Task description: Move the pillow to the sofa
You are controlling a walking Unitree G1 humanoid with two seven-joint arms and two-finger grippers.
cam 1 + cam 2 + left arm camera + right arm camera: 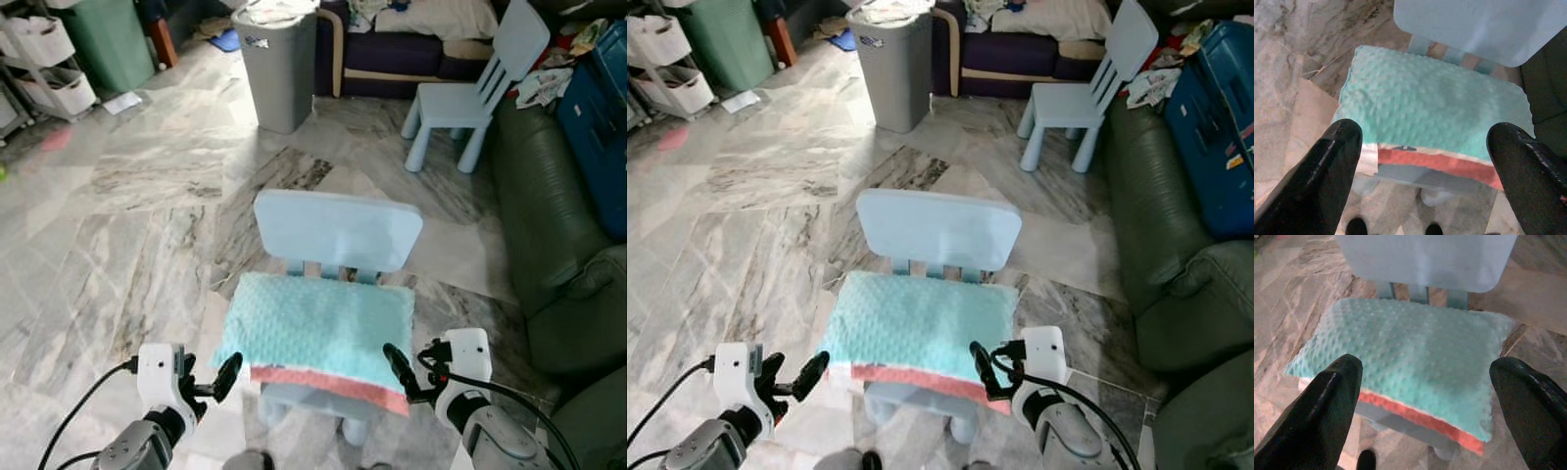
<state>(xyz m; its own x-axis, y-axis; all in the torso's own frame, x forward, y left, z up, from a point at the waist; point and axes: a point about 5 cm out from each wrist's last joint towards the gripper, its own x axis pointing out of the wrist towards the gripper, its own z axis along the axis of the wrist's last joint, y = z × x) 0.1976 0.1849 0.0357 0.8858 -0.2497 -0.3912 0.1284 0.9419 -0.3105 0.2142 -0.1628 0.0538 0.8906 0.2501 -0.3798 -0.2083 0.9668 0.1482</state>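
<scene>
We see the teal pillow with its coral edge lying flat on the seat of the small light-blue chair, our left gripper and right gripper hovering just off its near corners, fingers spread wide, holding nothing.

1. You see a pale blue chair on the marble floor.
2. Its seat carries a teal pillow, red edge at 6 o'clock.
</scene>
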